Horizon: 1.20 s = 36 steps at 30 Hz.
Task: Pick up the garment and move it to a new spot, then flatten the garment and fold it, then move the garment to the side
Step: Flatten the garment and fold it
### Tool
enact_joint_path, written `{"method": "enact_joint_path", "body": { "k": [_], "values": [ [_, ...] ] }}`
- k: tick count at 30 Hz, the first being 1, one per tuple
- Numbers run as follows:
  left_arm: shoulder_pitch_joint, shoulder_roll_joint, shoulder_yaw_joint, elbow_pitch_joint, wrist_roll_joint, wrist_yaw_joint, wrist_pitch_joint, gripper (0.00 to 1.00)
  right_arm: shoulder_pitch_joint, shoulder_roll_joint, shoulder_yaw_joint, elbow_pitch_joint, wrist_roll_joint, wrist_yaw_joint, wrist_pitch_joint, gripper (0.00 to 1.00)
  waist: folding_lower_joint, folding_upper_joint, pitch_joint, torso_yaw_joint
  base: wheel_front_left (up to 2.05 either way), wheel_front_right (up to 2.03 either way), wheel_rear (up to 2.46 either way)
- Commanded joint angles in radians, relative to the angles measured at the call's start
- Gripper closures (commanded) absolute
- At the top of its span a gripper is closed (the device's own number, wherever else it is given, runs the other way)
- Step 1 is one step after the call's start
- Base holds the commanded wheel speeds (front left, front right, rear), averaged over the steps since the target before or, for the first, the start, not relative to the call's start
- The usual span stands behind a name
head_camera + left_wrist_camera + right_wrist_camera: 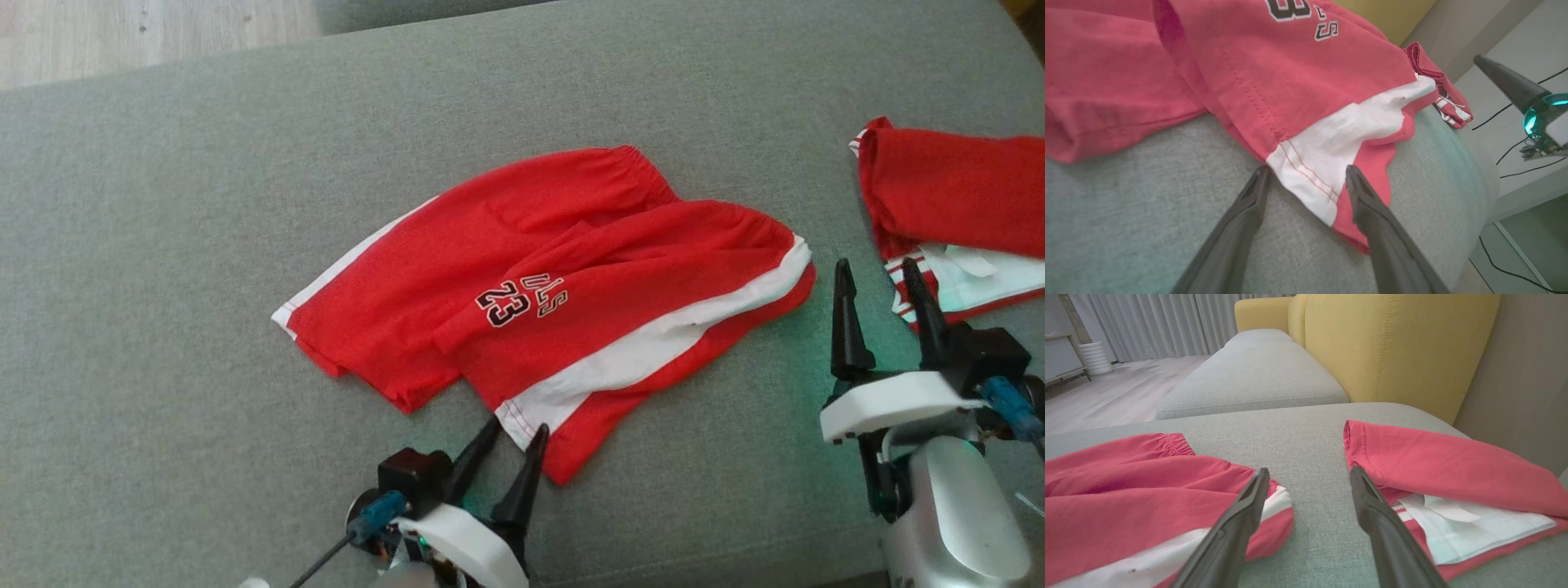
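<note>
Far left: bare grey sofa cushion (147, 269), strip of wood floor (122, 33) past its far edge. Red shorts (571, 269) lie mid-cushion and are not flat: one leg is lapped over the other and rumpled, with the elastic waistband (633, 163) on the far side and the leg hems toward the robot. "23" print (502, 304) faces up on the upper leg. White side stripe (653, 343) runs from the near hem out to the shorts' right end.

Left gripper (517, 425) sits low at the near hem, fingers spread wide, straddling the stripe's hem corner (1306, 183). Cloth lies between the fingers, nothing pinched. Judged: lined up there because that corner gives a clean edge to grab for pulling the leg out flat.

Right gripper (875, 265) hovers just beside the shorts' right end over bare cushion, fingers wide apart, holding nothing. Probably placed for the waistband-side corner so both ends can be tensioned together.

Far right: second red garment (947, 188), folded, white-and-red trim showing under it, apart from the shorts, likely the side pile. Yellow backrest (1392, 347) stands behind it.

Step judged: early, grasp not yet made, flatten and fold undone
</note>
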Motion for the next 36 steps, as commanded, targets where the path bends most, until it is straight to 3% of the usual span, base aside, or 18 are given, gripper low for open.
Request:
{"method": "enact_joint_path", "body": {
  "k": [1, 6, 9, 13, 24, 26, 27, 28, 36],
  "values": [
    [-0.019, -0.006, 0.010, 0.013, -0.013, -0.008, 0.004, 1.00, -0.031, -0.004, 0.026, -0.028, 0.011, -0.001, -0.006, 0.00, 0.0001, 0.0000, -0.001, 0.003, 0.00, 0.00, 0.00],
    [-0.015, 0.000, 0.111, 0.006, 0.018, -0.008, 0.004, 1.00, -0.027, -0.004, 0.020, -0.023, 0.022, -0.001, -0.006, 0.00, 0.0001, 0.0000, -0.017, 0.015, 0.00, 0.00, 0.00],
    [0.020, 0.015, 0.263, -0.033, 0.077, -0.008, 0.004, 1.00, -0.014, -0.004, 0.019, -0.017, 0.039, -0.001, -0.006, 0.00, 0.0001, 0.0000, -0.043, 0.038, 0.00, 0.00, 0.00],
    [0.046, 0.042, 0.362, -0.063, 0.135, -0.008, 0.004, 1.00, 0.005, -0.004, 0.031, -0.006, 0.051, -0.001, -0.006, 0.00, 0.0001, 0.0000, -0.070, 0.071, 0.00, 0.00, 0.00],
    [0.007, 0.150, 0.429, -0.017, 0.246, -0.008, 0.004, 1.00, 0.022, -0.004, 0.090, 0.009, 0.080, -0.001, -0.006, 0.00, 0.0001, 0.0000, -0.104, 0.119, 0.00, 0.00, 0.00],
    [0.007, 0.161, 0.456, -0.016, 0.277, -0.007, 0.004, 0.67, 0.030, -0.004, 0.102, 0.004, 0.086, -0.001, -0.006, 0.00, 0.0001, 0.0000, -0.112, 0.120, 0.00, 0.00, 0.00],
    [0.010, 0.164, 0.471, -0.020, 0.299, -0.004, 0.004, 0.38, 0.035, -0.004, 0.109, 0.000, 0.089, -0.001, -0.006, 0.00, 0.0001, 0.0000, -0.117, 0.119, 0.00, 0.00, 0.00],
    [0.018, 0.163, 0.490, -0.024, 0.317, 0.003, 0.004, 0.00, 0.041, -0.004, 0.116, -0.005, 0.091, -0.001, -0.006, 0.00, 0.0001, 0.0000, -0.122, 0.119, 0.00, 0.00, 0.00],
    [0.145, 0.108, 0.646, -0.117, 0.439, 0.102, 0.004, 0.00, 0.095, -0.004, 0.175, -0.056, 0.083, -0.001, -0.006, 0.00, 0.0001, 0.0000, -0.158, 0.122, 0.00, 0.00, 0.00]
  ]
}}
